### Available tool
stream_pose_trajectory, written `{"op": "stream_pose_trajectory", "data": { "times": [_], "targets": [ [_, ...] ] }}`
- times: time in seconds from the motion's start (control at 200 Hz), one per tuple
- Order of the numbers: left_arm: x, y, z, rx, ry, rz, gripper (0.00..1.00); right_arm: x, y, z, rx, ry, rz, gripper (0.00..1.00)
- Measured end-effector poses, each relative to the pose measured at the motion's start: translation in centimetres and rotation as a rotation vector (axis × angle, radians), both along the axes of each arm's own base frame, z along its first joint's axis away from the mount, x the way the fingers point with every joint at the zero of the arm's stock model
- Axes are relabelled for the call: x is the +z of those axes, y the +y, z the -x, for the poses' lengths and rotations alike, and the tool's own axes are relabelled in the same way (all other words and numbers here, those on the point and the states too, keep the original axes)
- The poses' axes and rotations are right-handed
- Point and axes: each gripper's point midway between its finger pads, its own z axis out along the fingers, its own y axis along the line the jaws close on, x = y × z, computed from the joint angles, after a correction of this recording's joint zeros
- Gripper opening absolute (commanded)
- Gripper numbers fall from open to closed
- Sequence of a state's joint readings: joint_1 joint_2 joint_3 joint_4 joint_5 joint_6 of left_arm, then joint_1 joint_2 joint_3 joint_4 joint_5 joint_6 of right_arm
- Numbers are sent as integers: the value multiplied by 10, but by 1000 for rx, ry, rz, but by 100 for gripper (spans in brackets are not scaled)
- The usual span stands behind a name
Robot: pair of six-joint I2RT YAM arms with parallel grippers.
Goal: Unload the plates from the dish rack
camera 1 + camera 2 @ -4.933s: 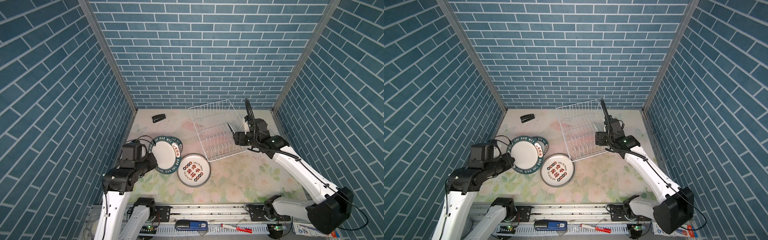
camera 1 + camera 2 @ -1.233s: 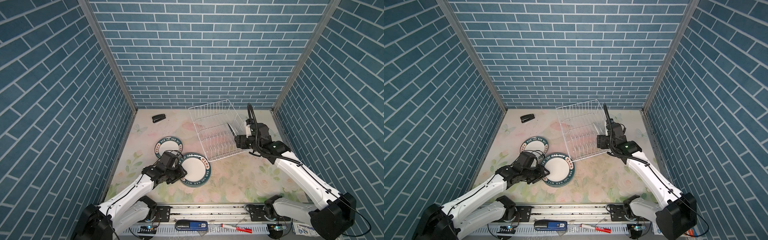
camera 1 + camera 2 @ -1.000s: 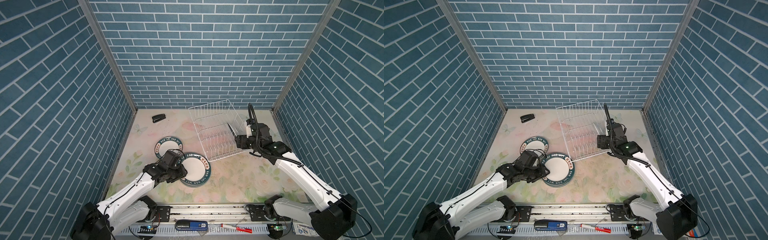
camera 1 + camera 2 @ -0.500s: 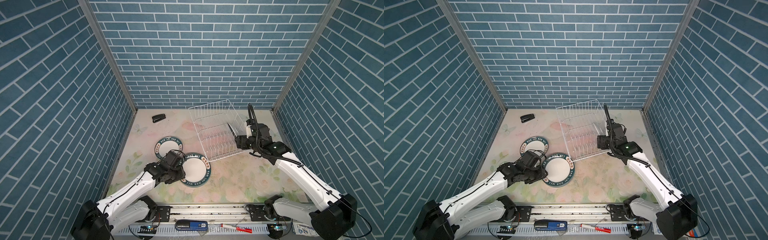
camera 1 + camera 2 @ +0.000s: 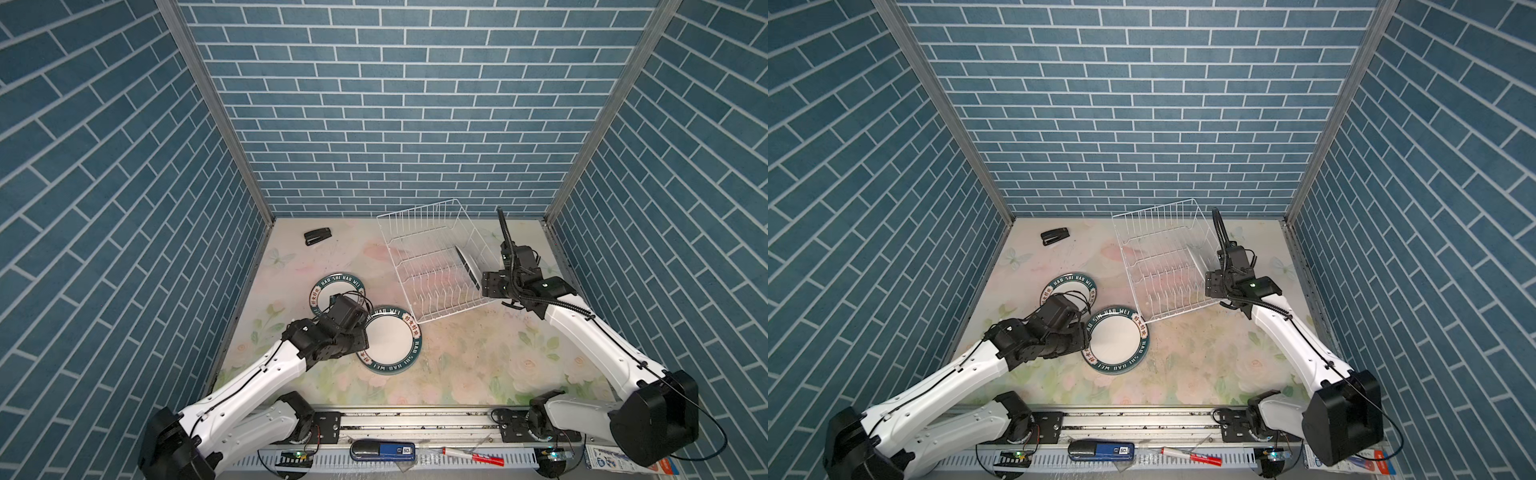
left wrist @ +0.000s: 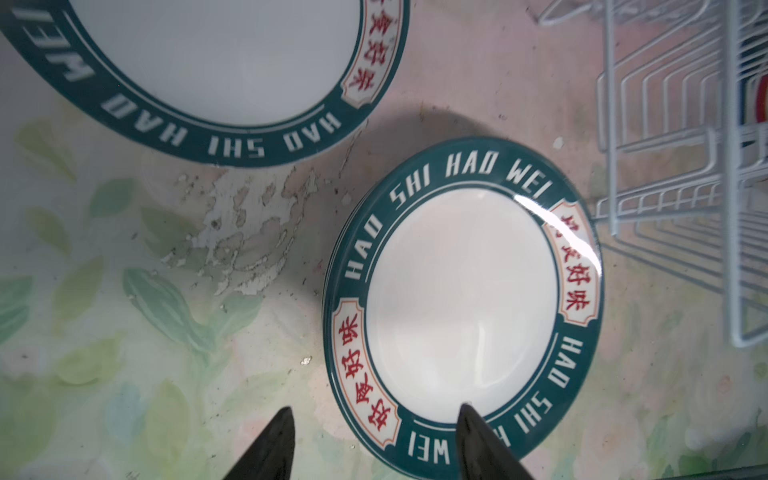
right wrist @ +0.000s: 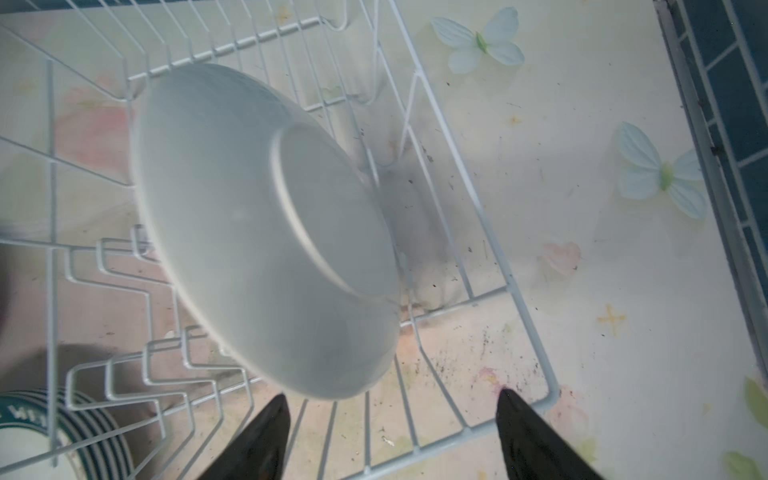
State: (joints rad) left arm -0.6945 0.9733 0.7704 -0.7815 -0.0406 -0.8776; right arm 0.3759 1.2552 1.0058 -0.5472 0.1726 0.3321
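A stack of green-rimmed plates (image 5: pixel 390 340) (image 5: pixel 1116 340) (image 6: pixel 461 299) lies on the table before the dish rack (image 5: pixel 415 208) (image 5: pixel 1152 208). My left gripper (image 5: pixel 365 332) (image 6: pixel 374 409) is open astride the top plate's near rim, one finger over the plate, the other over the table. Another green-rimmed plate (image 5: pixel 337 289) (image 6: pixel 216 58) lies behind, partly hidden by that wrist. One white plate (image 5: pixel 465 264) (image 7: pixel 257 232) stands tilted in the dish rack. My right gripper (image 5: pixel 484 286) (image 7: pixel 392 395) hovers open just short of its lower edge.
A black stapler (image 5: pixel 318 237) lies at the back left. Rack wires (image 7: pixel 511 282) (image 6: pixel 733 208) rise close to both grippers. Blue brick walls close in three sides. The front rail carries a blue device (image 5: pixel 382 451) and a red pen (image 5: pixel 473 456).
My left gripper brought a green-rimmed plate from the left onto the red-character plate in the middle, then widened its jaws and let go. The right arm has shifted a little and come lower.
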Motion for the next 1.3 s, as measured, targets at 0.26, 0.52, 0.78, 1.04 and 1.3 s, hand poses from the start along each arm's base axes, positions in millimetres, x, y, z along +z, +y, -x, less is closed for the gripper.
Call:
{"op": "stream_pose_trajectory", "data": {
  "times": [0.26, 0.52, 0.78, 1.04, 1.3],
  "targets": [
    [12, -15, -23, -58, -45, -33, 65, -6, -18, -32, -57, 49, 45, 77],
    [6, -30, -33, -113, -40, -23, 65, -31, -35, -75, -87, 132, 57, 74],
    [16, -32, -33, -124, -70, 8, 65, -38, -47, -103, -112, 171, 36, 73],
    [17, -29, -33, -120, -78, 16, 65, -45, -47, -127, -121, 178, 39, 69],
    [16, -24, -32, -122, -77, 6, 66, -60, -58, -128, -144, 217, 41, 69]
  ]
}}
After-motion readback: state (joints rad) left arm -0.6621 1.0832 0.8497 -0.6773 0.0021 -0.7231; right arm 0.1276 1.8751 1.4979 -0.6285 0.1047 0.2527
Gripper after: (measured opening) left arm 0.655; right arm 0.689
